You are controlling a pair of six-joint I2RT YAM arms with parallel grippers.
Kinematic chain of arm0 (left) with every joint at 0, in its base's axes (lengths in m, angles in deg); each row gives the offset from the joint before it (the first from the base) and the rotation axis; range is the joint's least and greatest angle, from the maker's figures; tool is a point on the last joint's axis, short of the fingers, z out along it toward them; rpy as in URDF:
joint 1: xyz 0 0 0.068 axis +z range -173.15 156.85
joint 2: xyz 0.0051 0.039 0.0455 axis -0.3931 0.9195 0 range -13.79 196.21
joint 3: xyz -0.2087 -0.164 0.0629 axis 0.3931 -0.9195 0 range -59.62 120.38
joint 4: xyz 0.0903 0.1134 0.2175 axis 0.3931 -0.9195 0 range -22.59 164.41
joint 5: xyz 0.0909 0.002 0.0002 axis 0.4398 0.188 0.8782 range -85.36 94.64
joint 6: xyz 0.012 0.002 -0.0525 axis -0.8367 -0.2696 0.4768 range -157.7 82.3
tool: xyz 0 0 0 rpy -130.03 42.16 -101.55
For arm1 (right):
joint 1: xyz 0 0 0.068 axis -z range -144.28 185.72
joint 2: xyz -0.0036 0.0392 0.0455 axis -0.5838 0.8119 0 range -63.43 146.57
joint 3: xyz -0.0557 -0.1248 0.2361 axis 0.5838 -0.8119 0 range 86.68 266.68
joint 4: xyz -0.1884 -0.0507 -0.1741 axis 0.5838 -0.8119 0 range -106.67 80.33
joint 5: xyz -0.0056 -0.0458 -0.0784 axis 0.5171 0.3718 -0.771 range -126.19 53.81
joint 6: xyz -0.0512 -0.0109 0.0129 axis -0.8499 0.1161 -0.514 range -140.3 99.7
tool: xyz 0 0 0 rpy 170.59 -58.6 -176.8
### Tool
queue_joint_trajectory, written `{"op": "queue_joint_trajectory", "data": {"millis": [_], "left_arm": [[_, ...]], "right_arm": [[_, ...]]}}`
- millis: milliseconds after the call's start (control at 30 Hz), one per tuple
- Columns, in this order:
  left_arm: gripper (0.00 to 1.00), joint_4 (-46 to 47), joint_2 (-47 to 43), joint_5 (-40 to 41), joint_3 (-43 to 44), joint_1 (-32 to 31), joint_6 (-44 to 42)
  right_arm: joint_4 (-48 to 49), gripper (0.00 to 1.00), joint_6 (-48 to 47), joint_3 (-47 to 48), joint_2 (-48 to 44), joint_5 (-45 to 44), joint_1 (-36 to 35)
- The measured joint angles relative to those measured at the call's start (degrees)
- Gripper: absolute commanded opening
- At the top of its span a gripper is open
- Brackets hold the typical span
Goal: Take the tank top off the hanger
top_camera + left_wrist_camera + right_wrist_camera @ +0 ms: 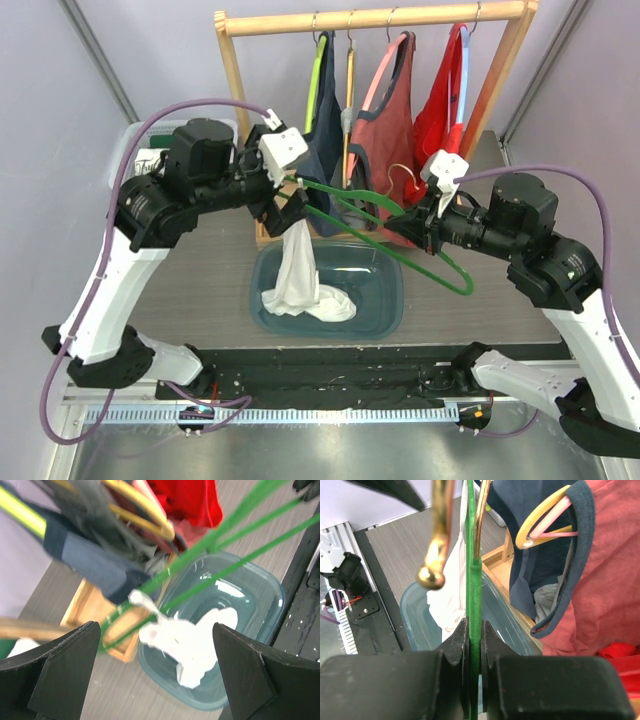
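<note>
Right pincer point(474, 630) clamped on green hanger point(400, 235). Left pincer point(156, 630) fingers apart at hanger's 9 o'clock end. White tank top point(300, 275) hangs from that end into blue tub point(388, 305).

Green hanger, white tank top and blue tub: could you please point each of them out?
green hanger point(474, 590), right wrist view, on its upright bar.
white tank top point(297, 262), top view, on the hanging stretch.
blue tub point(378, 290), top view, on its bare floor.

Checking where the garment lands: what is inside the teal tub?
The white tank top lies partly heaped inside the teal tub, its upper part rising toward the green hanger. The tub floor beneath the heap is covered.
</note>
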Motion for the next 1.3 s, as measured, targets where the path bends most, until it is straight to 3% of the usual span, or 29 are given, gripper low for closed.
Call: {"op": "queue_joint_trajectory", "data": {"millis": [100,233,267,400,533,600,633,767,1000,1200,1300], "left_arm": [[0.97,-0.04,-2.97,1.81,-3.56,0.0,0.57],[0.65,0.24,-6.21,4.83,-6.88,0.0,1.53],[0.53,0.37,-6.82,5.57,-7.41,0.0,1.73],[0.28,1.16,-8.61,6.34,-9.6,0.0,3.58],[0.26,1.7,-8.37,5.14,-12.11,0.0,5.77],[0.32,2.05,-7.26,4.61,-12.55,-0.02,6.88],[0.42,2.34,-6.69,4.52,-12.7,-0.04,7.3],[0.43,3.5,-4.66,4.68,-13.11,-0.42,8.83],[0.27,4.96,-3.28,6.75,-13.07,-0.61,10.47],[0.01,6.05,-1.27,7.34,-12.28,-0.66,11.74],[0.0,6.05,-0.57,7.3,-11.69,-0.66,11.85]], "right_arm": [[0.0,0.01,0.09,0.0,0.35,-0.9,0.0],[0.0,0.01,0.22,0.09,1.46,-1.55,0.0],[0.02,0.01,0.26,0.15,1.81,-1.6,0.0],[0.11,0.01,0.61,0.55,3.58,-1.64,0.0],[0.63,0.01,1.2,0.57,4.26,-1.49,0.0],[0.9,0.01,1.55,0.59,4.28,-1.29,0.0],[0.98,0.01,1.73,0.68,4.28,-1.22,0.0],[1.49,0.01,2.12,0.79,4.26,-0.85,0.0],[1.95,0.01,2.38,0.79,4.2,-0.2,0.0],[2.21,0.01,2.58,0.74,3.43,0.2,0.0],[2.23,0.01,2.67,0.74,2.71,0.17,0.0]]}}
